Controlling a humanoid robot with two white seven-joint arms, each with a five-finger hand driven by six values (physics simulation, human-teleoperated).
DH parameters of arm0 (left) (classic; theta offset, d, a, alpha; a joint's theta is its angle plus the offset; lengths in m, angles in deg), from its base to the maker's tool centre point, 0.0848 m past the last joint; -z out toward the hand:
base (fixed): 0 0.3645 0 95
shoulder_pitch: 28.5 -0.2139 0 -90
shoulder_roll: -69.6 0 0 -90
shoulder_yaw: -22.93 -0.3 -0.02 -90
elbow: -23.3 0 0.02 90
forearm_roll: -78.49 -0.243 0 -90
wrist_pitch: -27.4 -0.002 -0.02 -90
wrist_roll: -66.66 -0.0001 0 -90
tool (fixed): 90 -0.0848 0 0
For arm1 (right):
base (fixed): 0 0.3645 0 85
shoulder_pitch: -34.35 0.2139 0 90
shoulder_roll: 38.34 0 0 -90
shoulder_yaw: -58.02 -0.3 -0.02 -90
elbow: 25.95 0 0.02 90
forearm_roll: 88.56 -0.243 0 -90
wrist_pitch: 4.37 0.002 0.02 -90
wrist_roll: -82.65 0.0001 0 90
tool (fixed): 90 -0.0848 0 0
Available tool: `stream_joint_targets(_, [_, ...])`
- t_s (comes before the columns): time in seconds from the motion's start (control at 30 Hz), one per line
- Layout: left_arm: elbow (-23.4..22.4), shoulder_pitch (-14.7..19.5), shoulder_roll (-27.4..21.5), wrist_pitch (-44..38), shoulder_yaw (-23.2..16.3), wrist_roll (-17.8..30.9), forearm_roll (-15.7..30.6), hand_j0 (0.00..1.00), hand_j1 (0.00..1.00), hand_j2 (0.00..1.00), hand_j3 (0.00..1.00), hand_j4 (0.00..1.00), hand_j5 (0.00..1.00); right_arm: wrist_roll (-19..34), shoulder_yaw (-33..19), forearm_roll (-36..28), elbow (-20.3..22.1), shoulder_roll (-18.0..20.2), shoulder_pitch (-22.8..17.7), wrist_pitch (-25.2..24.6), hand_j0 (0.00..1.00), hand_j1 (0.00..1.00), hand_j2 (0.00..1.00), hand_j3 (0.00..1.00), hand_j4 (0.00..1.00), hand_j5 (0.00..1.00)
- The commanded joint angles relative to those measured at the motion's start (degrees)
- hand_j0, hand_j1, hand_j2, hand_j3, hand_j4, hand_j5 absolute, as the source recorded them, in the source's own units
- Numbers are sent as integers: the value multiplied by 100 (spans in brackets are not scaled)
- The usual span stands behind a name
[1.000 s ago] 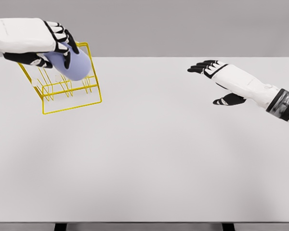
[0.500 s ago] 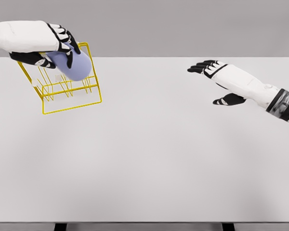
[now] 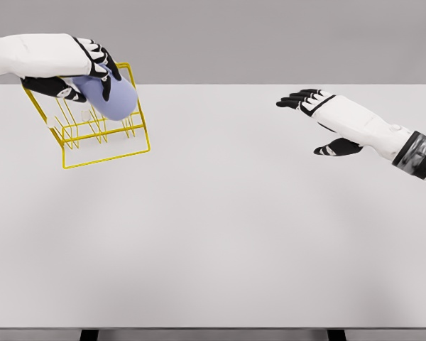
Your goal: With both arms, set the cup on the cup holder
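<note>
Care suits this step: left hand point(image 3: 85, 67), fingers point(image 3: 105, 64) curled round the cup point(image 3: 106, 96), should seat it squarely in the holder point(image 3: 92, 131) before loosening, while right hand point(image 3: 305, 99) idles with fingers spread, empty.

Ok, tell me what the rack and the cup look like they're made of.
Rack: thin yellow wire, probably coated metal; only slender rods show, open all through.
Cup: pale lavender, smooth and matte, maybe plastic or ceramic; the render leaves it open. The left hand grips it.
</note>
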Motion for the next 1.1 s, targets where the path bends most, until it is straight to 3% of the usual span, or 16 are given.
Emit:
stream_joint_targets(0.0, [-44, 0, 47, -17, 1, -7, 11, 49, 49, 49, 49, 49, 49, -3, -2, -38, 6, 6, 0, -17, 100, 100, 100, 100, 100, 100])
stream_joint_targets(0.27, [-237, -132, 206, -8, 9, -7, -139, 51, 51, 51, 51, 51, 51, -3, -2, -38, 6, -3, 0, -17, 100, 100, 100, 100, 100, 100])
stream_joint_targets(0.33, [-238, -132, 214, -17, 9, -7, -139, 62, 62, 62, 62, 62, 62, -3, -2, -46, 6, -3, 0, -17, 100, 100, 100, 100, 100, 100])
stream_joint_targets(0.37, [-238, -123, 214, -17, 18, -7, -130, 82, 82, 82, 82, 82, 82, -3, -2, -46, 6, 6, 0, -17, 100, 100, 100, 100, 100, 100])
stream_joint_targets(0.43, [-229, -123, 214, -8, 27, -7, -121, 94, 94, 94, 94, 94, 94, -3, 7, -46, 6, 6, 0, -17, 100, 100, 100, 100, 100, 100])
stream_joint_targets(0.63, [-150, -123, 197, 54, 80, -7, -69, 99, 99, 99, 99, 99, 99, -3, 7, -38, -12, -3, 9, -17, 100, 100, 100, 100, 100, 100])
stream_joint_targets(0.7, [149, -123, 118, 80, 132, -7, -16, 99, 99, 99, 99, 99, 99, -3, -2, -46, -12, 6, 9, -17, 100, 100, 100, 100, 100, 100])
stream_joint_targets(0.77, [500, -149, -101, 211, 291, -7, 588, 100, 100, 100, 100, 100, 100, -3, 7, -46, -12, 6, 9, -17, 100, 100, 100, 100, 100, 100])
stream_joint_targets(0.83, [913, -149, -655, 442, 317, -7, 1530, 100, 100, 100, 100, 100, 100, -3, -2, -46, -12, 6, 9, -17, 100, 100, 100, 100, 100, 100])
stream_joint_targets(0.9, [1160, -263, -902, 442, 317, -7, 2452, 100, 100, 100, 100, 100, 100, -3, -2, -46, -12, 15, 9, -17, 100, 100, 100, 100, 100, 100])
stream_joint_targets(0.97, [1450, -667, -1007, 442, 326, -7, 3419, 100, 100, 100, 100, 100, 100, -3, -2, -38, -12, 6, 9, -17, 100, 100, 100, 100, 100, 100])
stream_joint_targets(1.0, [1511, -782, -1007, 442, 317, -7, 3657, 100, 100, 100, 100, 100, 100, -3, -2, -38, -12, 6, 9, -17, 100, 100, 100, 100, 100, 100])
stream_joint_targets(1.07, [1652, -1388, -990, 442, 308, -7, 4641, 100, 100, 100, 100, 100, 100, -3, -2, -38, -3, 23, 0, -17, 100, 100, 100, 100, 100, 100])
